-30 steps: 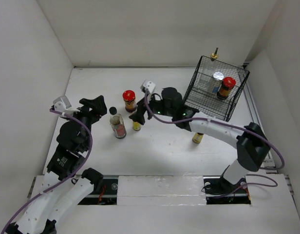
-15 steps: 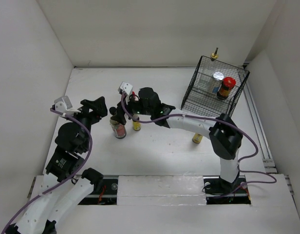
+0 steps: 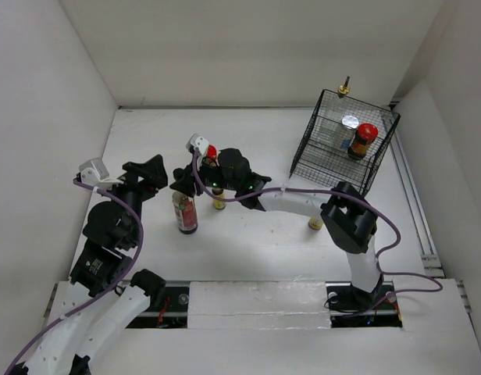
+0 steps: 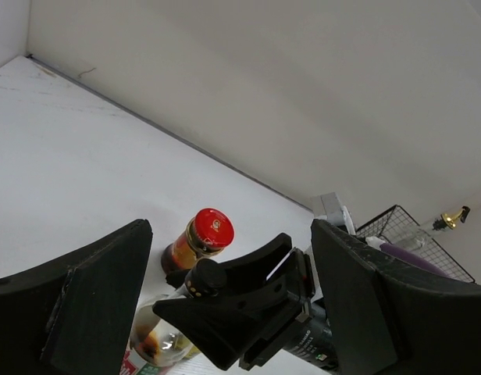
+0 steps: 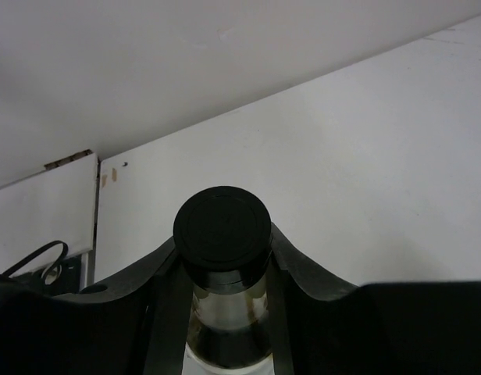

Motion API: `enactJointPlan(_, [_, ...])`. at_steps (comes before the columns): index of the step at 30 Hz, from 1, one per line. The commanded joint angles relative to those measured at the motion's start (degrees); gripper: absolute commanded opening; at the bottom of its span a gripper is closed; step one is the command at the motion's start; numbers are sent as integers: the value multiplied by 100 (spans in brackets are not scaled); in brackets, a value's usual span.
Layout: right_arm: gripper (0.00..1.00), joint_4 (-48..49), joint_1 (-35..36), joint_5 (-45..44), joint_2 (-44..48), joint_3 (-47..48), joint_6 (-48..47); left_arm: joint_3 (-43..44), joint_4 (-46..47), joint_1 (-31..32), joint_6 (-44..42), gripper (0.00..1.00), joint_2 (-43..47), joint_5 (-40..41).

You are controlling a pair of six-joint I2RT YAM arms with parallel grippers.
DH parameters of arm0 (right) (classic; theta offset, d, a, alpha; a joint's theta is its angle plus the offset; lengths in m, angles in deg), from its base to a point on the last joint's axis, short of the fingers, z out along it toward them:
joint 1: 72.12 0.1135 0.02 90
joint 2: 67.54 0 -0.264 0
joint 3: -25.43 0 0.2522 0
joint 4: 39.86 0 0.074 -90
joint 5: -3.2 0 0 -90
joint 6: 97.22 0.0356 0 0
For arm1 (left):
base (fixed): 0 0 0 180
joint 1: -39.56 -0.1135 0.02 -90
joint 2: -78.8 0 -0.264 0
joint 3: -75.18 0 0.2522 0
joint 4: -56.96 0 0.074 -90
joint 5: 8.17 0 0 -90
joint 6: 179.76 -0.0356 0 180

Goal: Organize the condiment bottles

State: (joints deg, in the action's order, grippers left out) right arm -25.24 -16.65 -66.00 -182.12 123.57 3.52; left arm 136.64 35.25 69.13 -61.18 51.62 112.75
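Observation:
My right gripper (image 3: 182, 183) (image 5: 222, 266) is shut on the neck of the reddish-labelled clear bottle (image 3: 186, 217) (image 5: 225, 312), just under its black cap (image 4: 201, 279). A red-lidded dark jar (image 3: 212, 151) (image 4: 201, 234) stands right behind it, and a small yellow bottle (image 3: 219, 205) beside it. A second yellow bottle (image 3: 313, 224) stands under the right forearm. My left gripper (image 3: 151, 168) (image 4: 229, 232) hangs open just left of the held bottle, with nothing between its fingers.
The black wire basket (image 3: 318, 156) at the back right holds a red-lidded jar (image 3: 364, 139), a silver-capped shaker (image 3: 350, 123) and a gold-spouted bottle (image 3: 344, 87). White walls close in the table on three sides.
My right arm swung left from near the small yellow bottle to the reddish-labelled bottle and closed on its neck. The bottle has shifted slightly toward the near edge. The left arm barely moved.

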Motion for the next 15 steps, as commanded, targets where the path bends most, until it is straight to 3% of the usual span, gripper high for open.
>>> enactJointPlan(1, [18,941,35,-49,515,70,244,55,276,15,25,79,64,37])
enactJointPlan(9, [16,933,-316,-410,1516,545,244,108,153,15,78,79,11,116])
enactJointPlan(15, [15,811,-1114,-1094,2754,-428,297,98,206,15,26,79,72,38])
